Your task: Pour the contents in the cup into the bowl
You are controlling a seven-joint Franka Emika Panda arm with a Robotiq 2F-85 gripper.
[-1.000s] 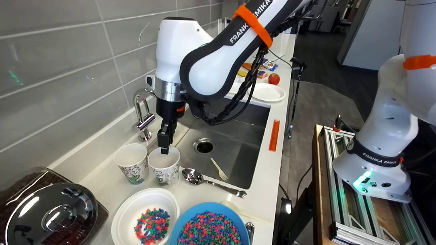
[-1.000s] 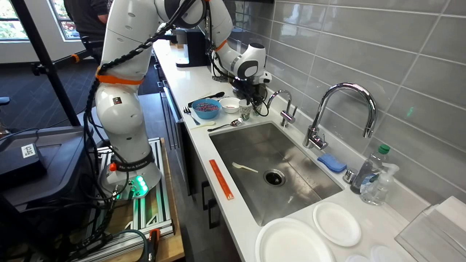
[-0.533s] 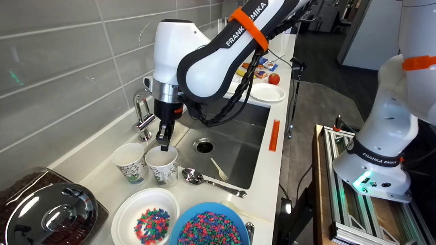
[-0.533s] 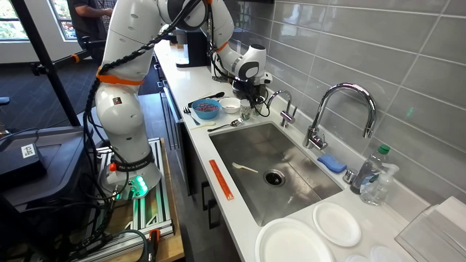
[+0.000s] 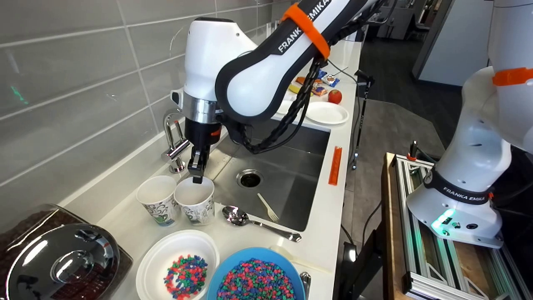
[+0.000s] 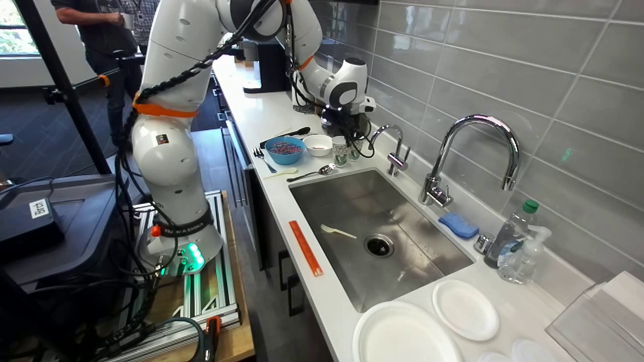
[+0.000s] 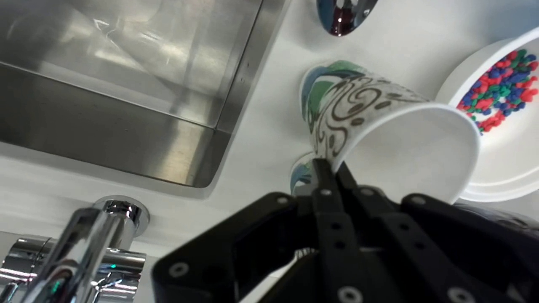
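Note:
In an exterior view the cup (image 5: 200,210), white with a dark swirl pattern, stands on the counter. My gripper (image 5: 198,179) comes down from above onto its rim. In the wrist view the fingers (image 7: 322,172) pinch the wall of that cup (image 7: 358,101), one inside and one outside. The inner wall that shows is white; its bottom is hidden. Its base has not left the counter. The blue bowl (image 5: 220,270) is full of small multicoloured bits, and its blue side (image 6: 285,158) faces the sink.
Close beside the held cup is a similar patterned cup (image 5: 160,210). A white bowl (image 5: 152,260) with fewer coloured bits sits by the blue one. A spoon (image 5: 237,216), sink (image 5: 287,196), small faucet (image 5: 177,150), tiled wall and lidded jar (image 5: 62,262) surround them.
The gripper has shut on the cup's rim. In an exterior view, gripper and cup have shifted slightly left together. In the background a person has moved.

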